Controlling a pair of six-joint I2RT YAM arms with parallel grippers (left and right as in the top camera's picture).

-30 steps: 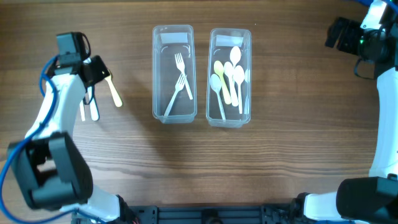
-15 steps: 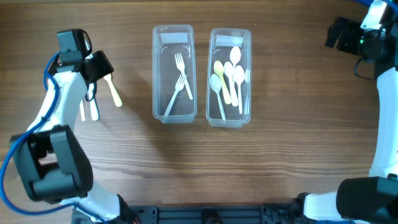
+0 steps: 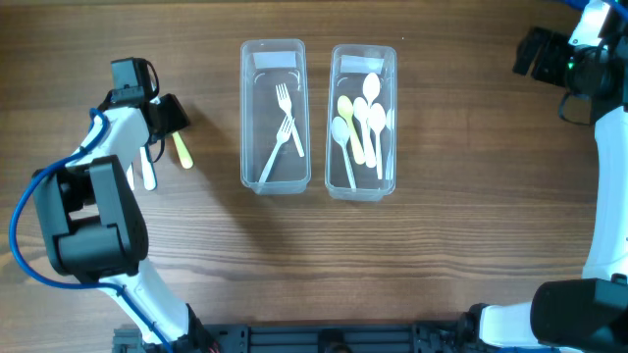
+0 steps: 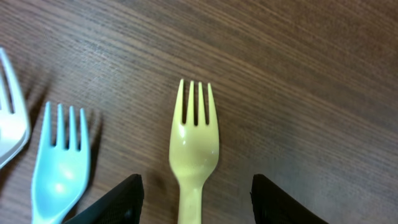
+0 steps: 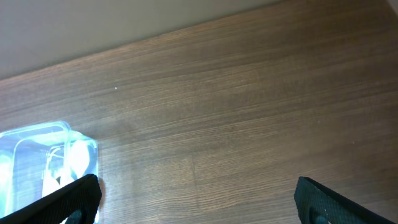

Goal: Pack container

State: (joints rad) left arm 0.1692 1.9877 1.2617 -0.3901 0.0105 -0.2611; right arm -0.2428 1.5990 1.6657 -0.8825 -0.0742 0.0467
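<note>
- L arm (image 3: 101, 139): comes up from base at 7 o'clock of overhead view, elbow bent, forearm reaching to 10 o'clock, wrist turned twd 3 o'clock.
- L gripper (image 3: 169, 116): pointed down, jaws parted abt halfway, L fingertips (image 4: 127, 198) clear on both sides, gripping nothing.
- R arm (image 3: 608, 167): runs up 3 o'clock edge to 2 o'clock corner.
- R gripper (image 3: 532, 54): faces 9 o'clock, jaws spread wide, R fingertips (image 5: 68, 196) empty.

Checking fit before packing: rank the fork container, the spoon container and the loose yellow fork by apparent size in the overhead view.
1. fork container and spoon container: they look alike, so no ranking between them.
2. yellow fork: clearly smallest.
</note>
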